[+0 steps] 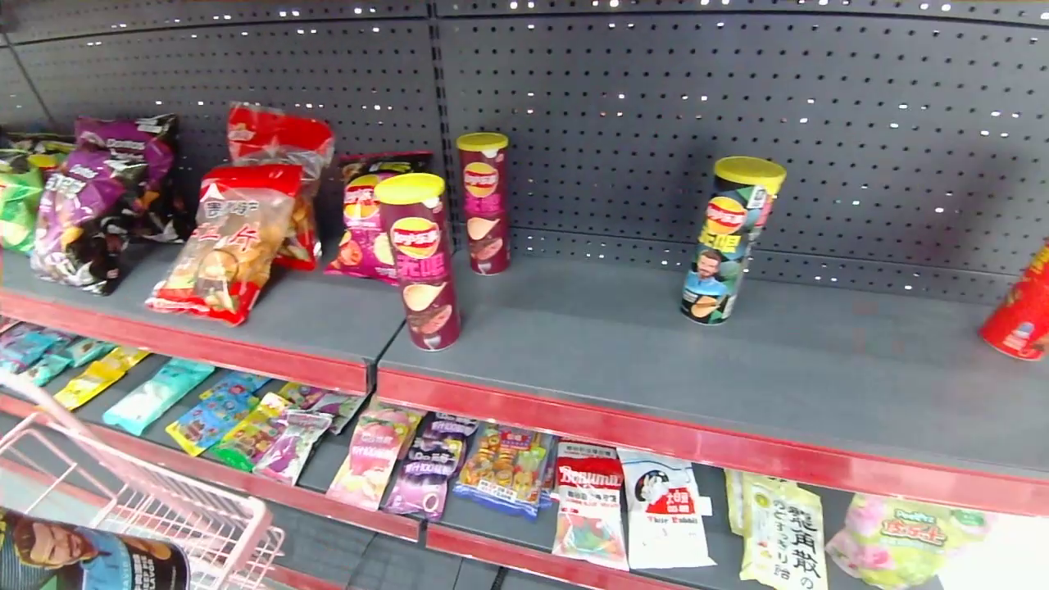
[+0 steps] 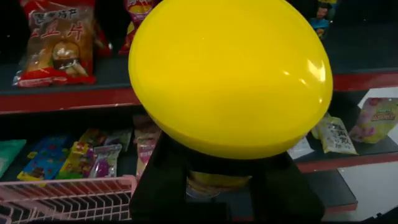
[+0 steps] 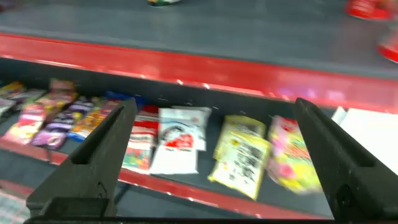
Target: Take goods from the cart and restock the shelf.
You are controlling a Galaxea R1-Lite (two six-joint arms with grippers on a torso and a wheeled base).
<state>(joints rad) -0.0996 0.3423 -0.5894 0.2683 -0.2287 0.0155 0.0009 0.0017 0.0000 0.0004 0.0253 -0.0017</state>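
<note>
left gripper (image 2: 219,185): clamped on yellow-lidded printed chip tube (image 2: 230,74)
right gripper (image 3: 214,155): spread wide, empty, before red-edged grey shelf (image 3: 249,70)

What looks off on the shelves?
Red can at the right end of the top shelf looks tilted, partly cut off, while the purple cans stand upright. The front red snack bag slumps toward the shelf edge. No spill or damage visible. Left claw holds a yellow-lidded can.
</note>
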